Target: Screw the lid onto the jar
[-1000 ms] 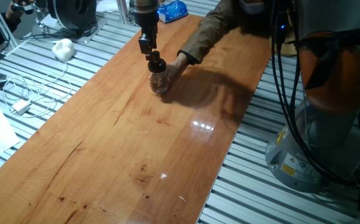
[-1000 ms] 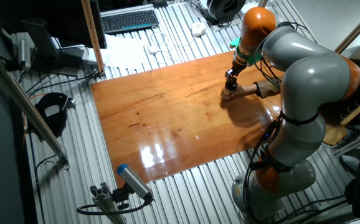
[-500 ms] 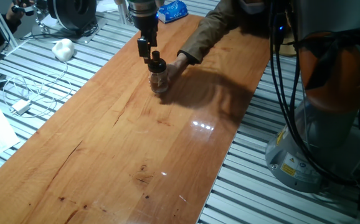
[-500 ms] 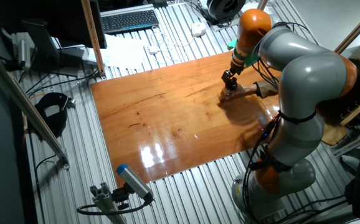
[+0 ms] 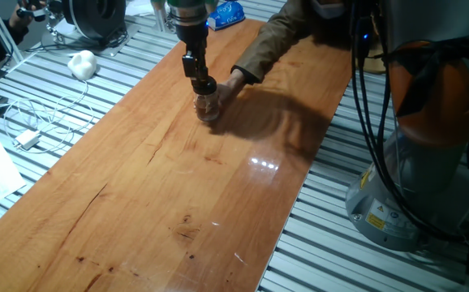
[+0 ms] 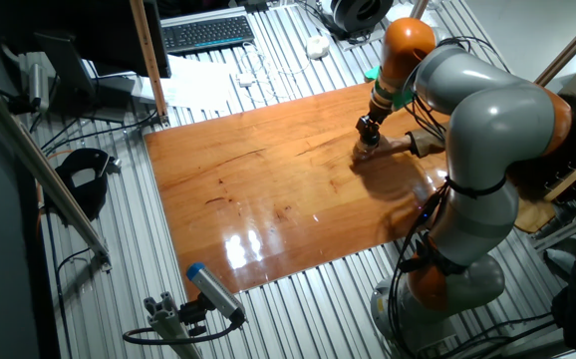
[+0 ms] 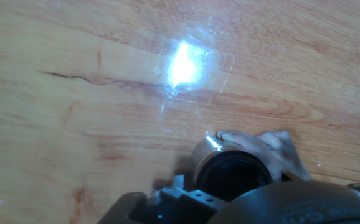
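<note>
While the lid [image 5: 204, 83] sat on the mouth of the jar [image 5: 208, 106], the gripper [image 5: 201, 81] was pinching it from above, fingers closed on the cap. Jar stood upright on the wooden table [image 5: 161, 186], far end, with a person's hand [image 5: 229, 88] bracing it from behind. Hand view showed the jar [image 7: 230, 168] from above, fingertips [image 7: 261, 149] touching its side; thread engagement wasn't visible. My read: the turn needed the wrist axis held square over the jar, light downward pressure, no side load. Cross-threading or tipping the jar against the hand looked like the main risks. The braced base should take the torque.
</note>
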